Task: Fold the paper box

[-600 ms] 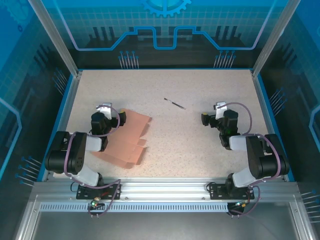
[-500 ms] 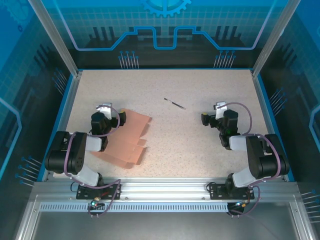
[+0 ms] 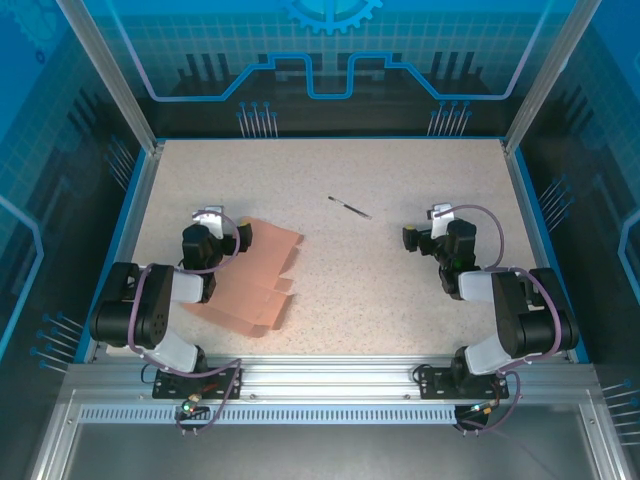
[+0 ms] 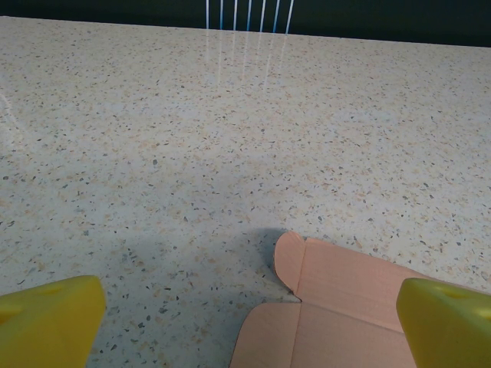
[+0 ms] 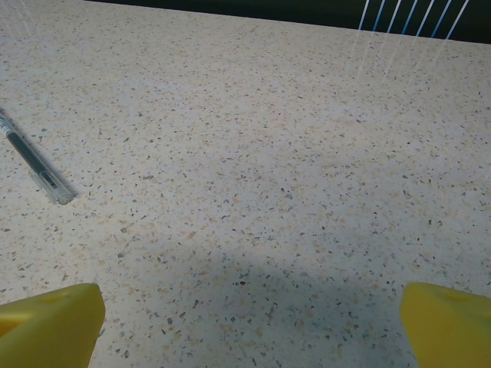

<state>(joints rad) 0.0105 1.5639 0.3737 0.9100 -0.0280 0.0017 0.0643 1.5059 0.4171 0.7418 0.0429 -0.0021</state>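
Blue see-through walls (image 3: 330,60) stood around a speckled beige tabletop (image 3: 380,290). On its left part the paper box (image 3: 255,275) lay flat, as an unfolded salmon-pink sheet with notched flaps on its right edge, and its left side went under the left arm. The left hand (image 4: 247,326) was above the far left corner of this sheet with its jaws wide open and it held nothing. In the left wrist view, one rounded flap of the sheet lay between the two yellow fingers (image 4: 47,320), near the right one. The right hand (image 5: 249,326) was over bare tabletop on the right side, well apart from the paper box, also spread wide and with nothing between its yellow fingers (image 5: 449,322). A thin dark pen (image 3: 349,207) lay on the tabletop between the two hands, farther from the arm bases, nearer to the right hand.
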